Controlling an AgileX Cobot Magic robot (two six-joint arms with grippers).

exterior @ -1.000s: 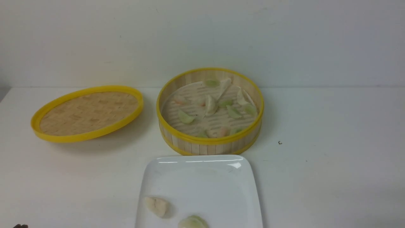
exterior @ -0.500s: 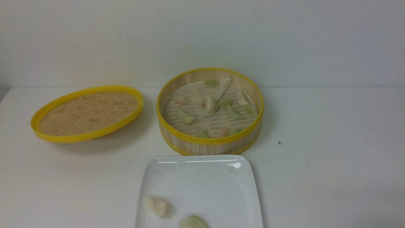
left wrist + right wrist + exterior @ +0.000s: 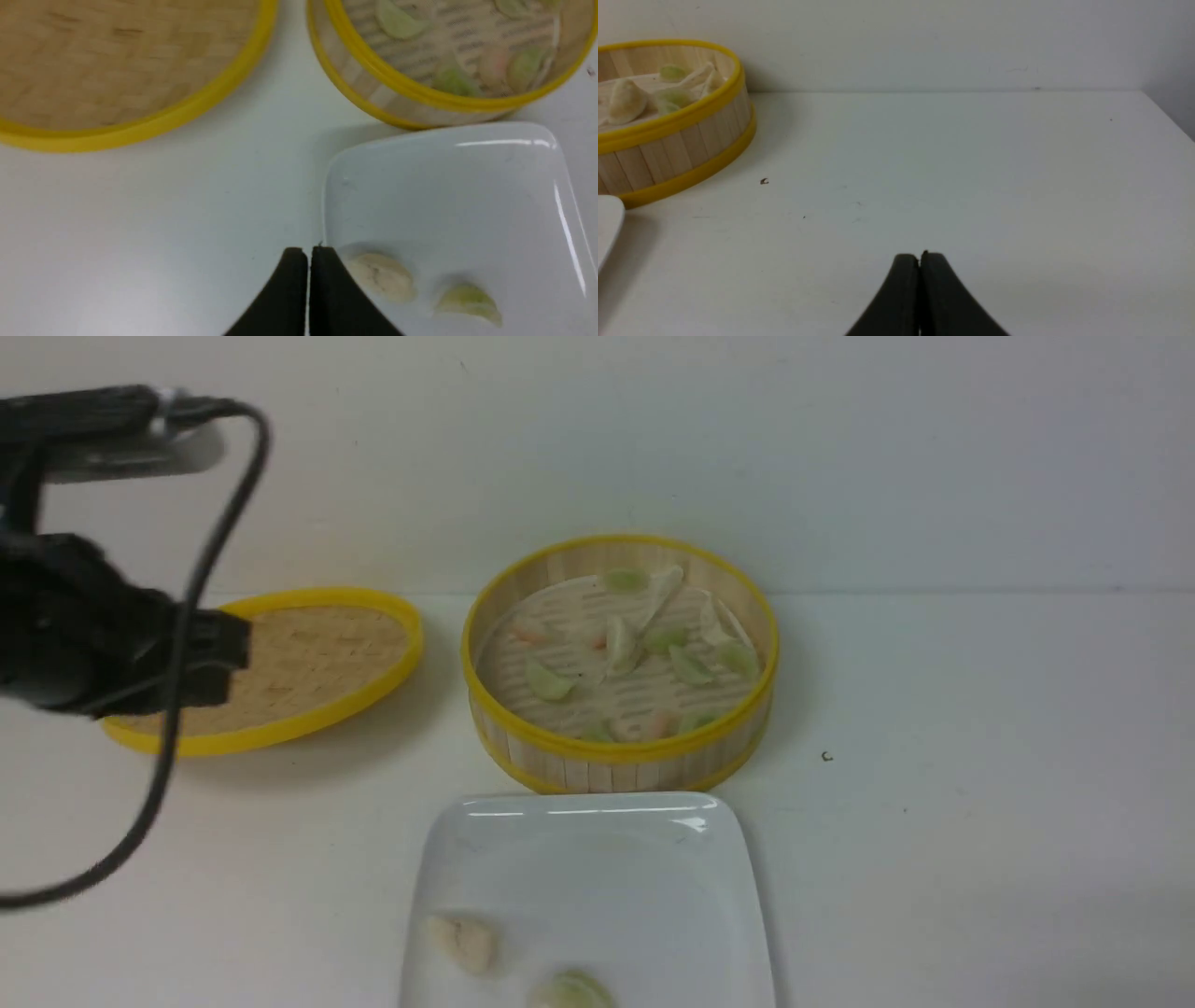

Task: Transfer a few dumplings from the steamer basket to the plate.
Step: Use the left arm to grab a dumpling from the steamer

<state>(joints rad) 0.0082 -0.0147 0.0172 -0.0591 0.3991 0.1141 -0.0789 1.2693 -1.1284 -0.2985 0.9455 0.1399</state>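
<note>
The steamer basket [image 3: 621,751] stands at the table's middle with several dumplings [image 3: 621,644] on its slatted floor. In front of it lies the white plate [image 3: 597,868], holding a whitish dumpling [image 3: 462,943] and a pale green dumpling [image 3: 569,991]. My left arm [image 3: 93,644] hangs high at the left. In the left wrist view my left gripper [image 3: 308,252] is shut and empty, high above the table to the left of the plate. My right gripper [image 3: 920,256] is shut and empty, over bare table to the right of the basket [image 3: 668,154].
The flat yellow-rimmed woven lid [image 3: 308,653] lies left of the basket, partly behind my left arm and its cable [image 3: 187,616]. A small dark speck [image 3: 826,757] sits on the table right of the basket. A wall runs behind the table.
My left arm has come up into the front view at the left and now covers part of the lid. The dumplings, basket and plate have not moved.
</note>
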